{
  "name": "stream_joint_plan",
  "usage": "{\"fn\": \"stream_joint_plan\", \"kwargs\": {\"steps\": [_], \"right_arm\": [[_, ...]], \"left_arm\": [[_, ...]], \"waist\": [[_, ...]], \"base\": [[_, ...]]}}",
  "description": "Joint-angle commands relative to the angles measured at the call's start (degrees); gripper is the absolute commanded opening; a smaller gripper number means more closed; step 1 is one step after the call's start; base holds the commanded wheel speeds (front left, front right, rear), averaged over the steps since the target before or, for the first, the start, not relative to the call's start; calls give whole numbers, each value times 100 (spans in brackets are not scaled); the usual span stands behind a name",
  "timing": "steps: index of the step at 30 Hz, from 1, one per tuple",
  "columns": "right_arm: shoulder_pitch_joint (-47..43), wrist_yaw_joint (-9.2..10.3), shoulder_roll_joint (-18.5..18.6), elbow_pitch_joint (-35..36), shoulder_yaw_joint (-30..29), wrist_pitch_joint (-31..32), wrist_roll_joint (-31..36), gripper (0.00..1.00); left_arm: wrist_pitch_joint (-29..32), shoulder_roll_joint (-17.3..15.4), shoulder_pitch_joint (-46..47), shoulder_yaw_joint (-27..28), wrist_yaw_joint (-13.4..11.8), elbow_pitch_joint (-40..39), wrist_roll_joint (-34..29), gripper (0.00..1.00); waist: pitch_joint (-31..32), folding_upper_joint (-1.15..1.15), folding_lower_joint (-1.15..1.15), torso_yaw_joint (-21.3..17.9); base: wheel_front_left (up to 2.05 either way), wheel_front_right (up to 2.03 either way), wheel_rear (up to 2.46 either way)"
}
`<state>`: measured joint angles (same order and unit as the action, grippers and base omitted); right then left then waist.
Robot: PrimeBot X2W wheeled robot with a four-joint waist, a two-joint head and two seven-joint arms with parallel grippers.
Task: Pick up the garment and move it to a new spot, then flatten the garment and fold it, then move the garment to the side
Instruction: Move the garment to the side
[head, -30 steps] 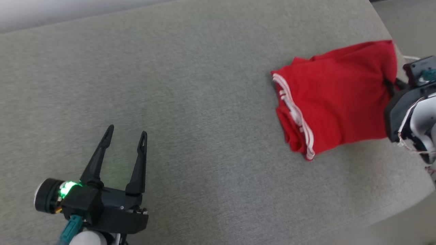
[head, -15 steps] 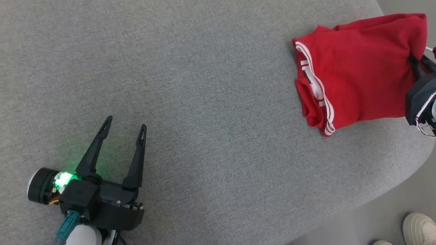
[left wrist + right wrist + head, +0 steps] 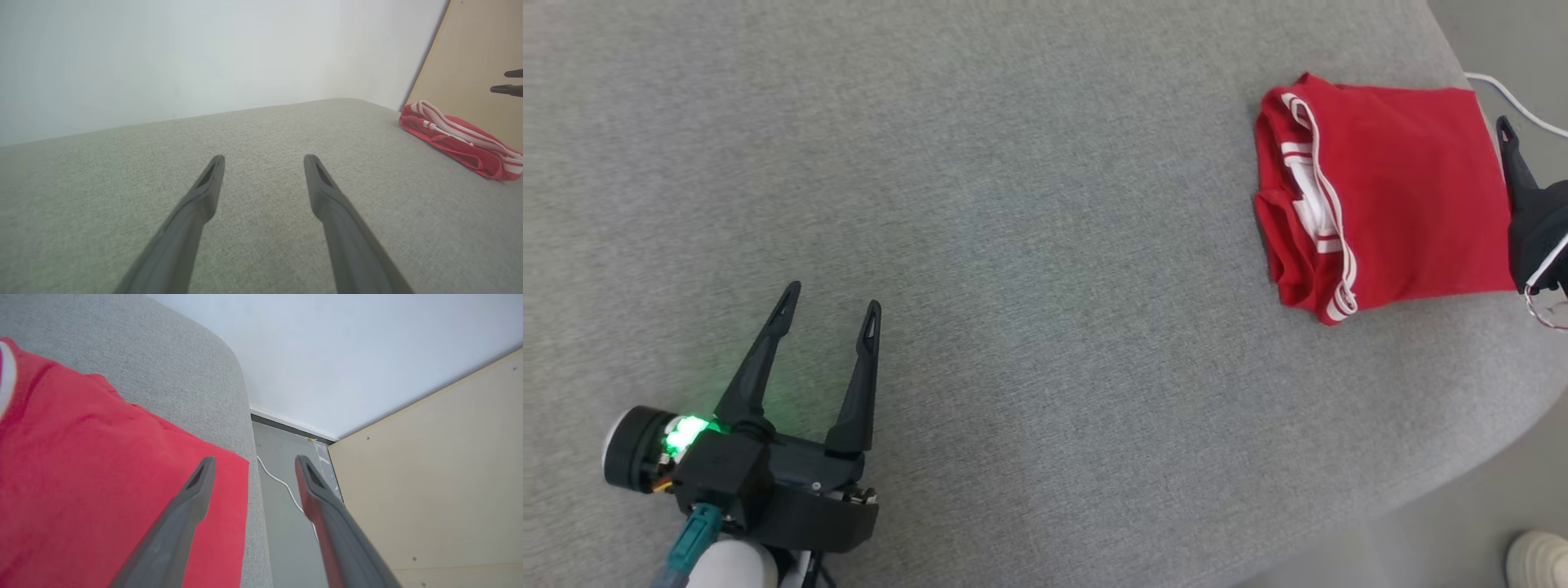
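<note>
Nearest the robot, at the lower left of the head view, the left gripper (image 3: 833, 296) hovers over the bare grey cushion (image 3: 1045, 245), fingers spread and holding nothing. Wide open room lies between it and the garment (image 3: 1405, 188), which sits folded, red with white stripes, at the cushion's right side near the rounded corner. At its outer edge the right gripper (image 3: 255, 458) has its fingers apart, one above the cloth, the other past the cushion's rim over the floor. Whether the first touches the cloth I cannot tell. The placing looks done, so the clean move is a straight lift away without snagging the top layer. Beyond the rim lie a white cable (image 3: 282, 482) and a wooden panel (image 3: 429, 477). A shoe (image 3: 1539, 559) stands close by.
</note>
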<state>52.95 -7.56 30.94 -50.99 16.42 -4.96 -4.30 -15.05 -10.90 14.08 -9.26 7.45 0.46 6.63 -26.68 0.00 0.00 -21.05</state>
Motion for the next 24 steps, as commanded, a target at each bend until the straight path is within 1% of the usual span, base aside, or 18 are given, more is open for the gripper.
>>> {"fn": "stream_joint_plan", "kwargs": {"steps": [1, 6, 7, 12, 21, 24], "right_arm": [[-45, 17, -39, 3, 22, -104, -1, 100], [-238, 16, -135, 126, 165, -381, -196, 100], [-238, 16, -135, 126, 165, -381, -196, 100], [-626, 16, -232, 436, 294, -611, -583, 100], [-1909, 16, -382, 1480, 311, -757, -1267, 100], [-2393, 16, -510, 1841, 284, -711, -1382, 100]], "left_arm": [[-17, 72, -80, 4, -37, 16, 41, 100], [-17, 266, -263, 151, -90, 91, 147, 100], [-17, 266, -263, 151, -90, 91, 147, 100], [-18, 442, -548, 371, -134, 207, 211, 100], [-18, 658, -1085, 763, -158, 375, 290, 100], [-17, 697, -1249, 865, -147, 443, 293, 100]], "waist": [[181, 0, 0, 199], [493, 0, 0, 561], [493, 0, 0, 561], [905, 0, 0, 1010], [1693, 0, 0, 1764], [1935, 0, 0, 1947]], "base": [[0, 0, 0], [0, 0, 0], [0, 0, 0], [0, 0, 0], [0, 0, 0], [0, 0, 0]]}}
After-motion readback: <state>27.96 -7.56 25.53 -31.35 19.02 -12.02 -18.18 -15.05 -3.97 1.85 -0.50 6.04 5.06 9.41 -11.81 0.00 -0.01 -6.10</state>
